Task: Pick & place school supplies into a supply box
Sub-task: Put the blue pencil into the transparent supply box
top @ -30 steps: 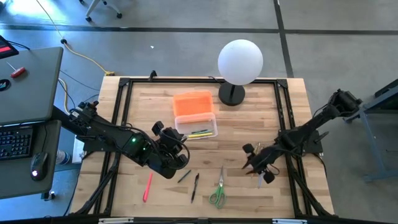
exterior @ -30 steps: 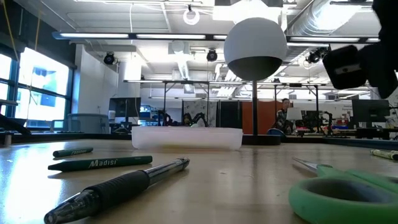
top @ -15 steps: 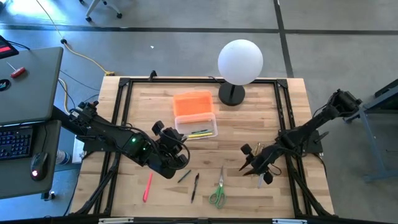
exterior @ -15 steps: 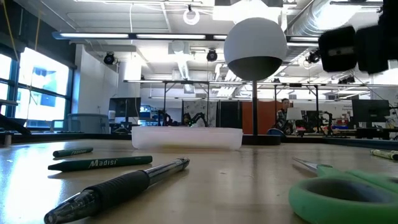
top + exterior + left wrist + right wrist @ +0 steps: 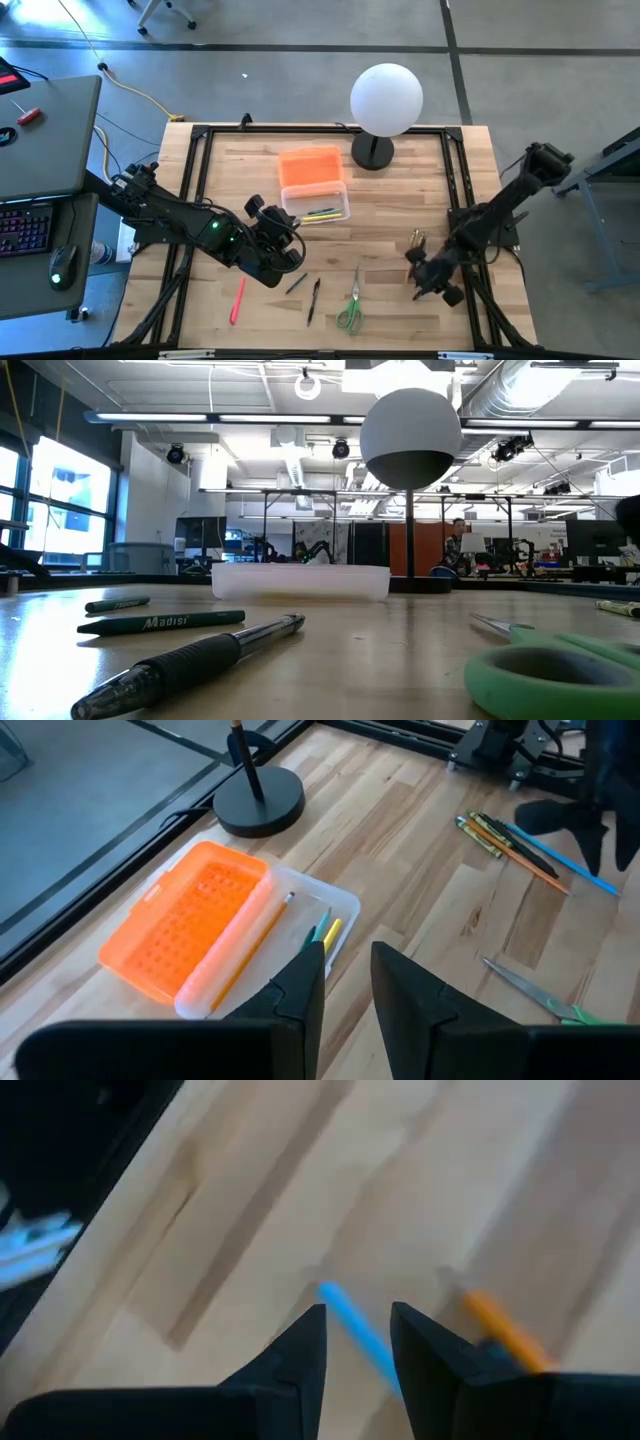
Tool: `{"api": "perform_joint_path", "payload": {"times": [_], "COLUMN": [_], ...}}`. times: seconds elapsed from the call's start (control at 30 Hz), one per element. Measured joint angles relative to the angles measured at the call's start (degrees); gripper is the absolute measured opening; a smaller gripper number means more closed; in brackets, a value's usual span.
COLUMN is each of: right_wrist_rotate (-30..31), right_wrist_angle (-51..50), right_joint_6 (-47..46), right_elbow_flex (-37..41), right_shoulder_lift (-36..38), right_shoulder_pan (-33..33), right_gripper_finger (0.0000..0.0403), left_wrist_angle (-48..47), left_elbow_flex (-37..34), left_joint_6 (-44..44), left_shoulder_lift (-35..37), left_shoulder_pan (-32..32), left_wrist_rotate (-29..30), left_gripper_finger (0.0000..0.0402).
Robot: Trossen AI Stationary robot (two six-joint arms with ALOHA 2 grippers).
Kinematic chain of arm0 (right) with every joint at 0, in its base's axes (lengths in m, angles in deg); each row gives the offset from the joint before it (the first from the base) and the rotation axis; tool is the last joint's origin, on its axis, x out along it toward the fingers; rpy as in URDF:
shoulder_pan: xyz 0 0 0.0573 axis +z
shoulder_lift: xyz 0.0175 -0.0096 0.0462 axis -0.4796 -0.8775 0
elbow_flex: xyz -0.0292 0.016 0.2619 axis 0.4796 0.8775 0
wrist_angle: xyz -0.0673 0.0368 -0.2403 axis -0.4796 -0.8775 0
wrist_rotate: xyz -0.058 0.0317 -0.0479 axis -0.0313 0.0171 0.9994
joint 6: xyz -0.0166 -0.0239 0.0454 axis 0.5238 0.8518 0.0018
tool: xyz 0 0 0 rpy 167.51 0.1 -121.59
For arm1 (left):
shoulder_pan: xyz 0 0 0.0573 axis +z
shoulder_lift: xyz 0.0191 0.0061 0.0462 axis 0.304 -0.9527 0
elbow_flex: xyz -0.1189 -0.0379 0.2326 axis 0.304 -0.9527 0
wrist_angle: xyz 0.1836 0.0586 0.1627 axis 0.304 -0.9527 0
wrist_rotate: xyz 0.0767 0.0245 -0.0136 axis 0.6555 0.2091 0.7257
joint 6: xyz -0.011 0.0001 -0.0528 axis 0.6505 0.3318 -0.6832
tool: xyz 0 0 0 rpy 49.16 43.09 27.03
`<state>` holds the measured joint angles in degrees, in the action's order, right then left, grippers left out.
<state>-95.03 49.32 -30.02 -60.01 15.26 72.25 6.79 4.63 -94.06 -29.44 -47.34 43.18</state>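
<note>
Two arms share the table, and the right gripper (image 5: 357, 1342) is the one at work: its fingers stand slightly apart with a blue pen (image 5: 352, 1323) running down between the tips, an orange pencil (image 5: 500, 1330) just outside one finger. The gap looks set for pinching the pen, though blur hides whether the tips touch it. The left gripper (image 5: 347, 982) waits, fingers narrowly apart and empty, just short of the supply box (image 5: 285, 940), whose orange lid (image 5: 185, 932) lies folded back so its opening is free.
</note>
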Motion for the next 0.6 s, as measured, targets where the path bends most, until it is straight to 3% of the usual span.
{"api": "perform_joint_path", "payload": {"times": [0.23, 0.43, 0.6], "right_wrist_rotate": [11.5, 9.6, 13.3], "right_wrist_angle": [1.1, 2.4, 3.3], "right_joint_6": [8.8, 10.4, 11.5], "right_elbow_flex": [-0.2, -0.3, -0.1], "right_shoulder_lift": [-6.6, -9.5, -11.1], "right_shoulder_pan": [4.6, 4.2, 4.5], "right_gripper_finger": [0.0094, 0.0094, 0.0092], "left_wrist_angle": [0.1, 0.4, 0.4], "left_elbow_flex": [0.0, 0.0, 0.0], "left_joint_6": [-0.2, -0.5, -0.6], "left_shoulder_lift": [0.0, 0.0, 0.0], "left_shoulder_pan": [0.0, 0.0, 0.0], "left_wrist_rotate": [0.0, -0.2, 0.0], "left_gripper_finger": [0.0117, 0.0117, 0.0117]}}
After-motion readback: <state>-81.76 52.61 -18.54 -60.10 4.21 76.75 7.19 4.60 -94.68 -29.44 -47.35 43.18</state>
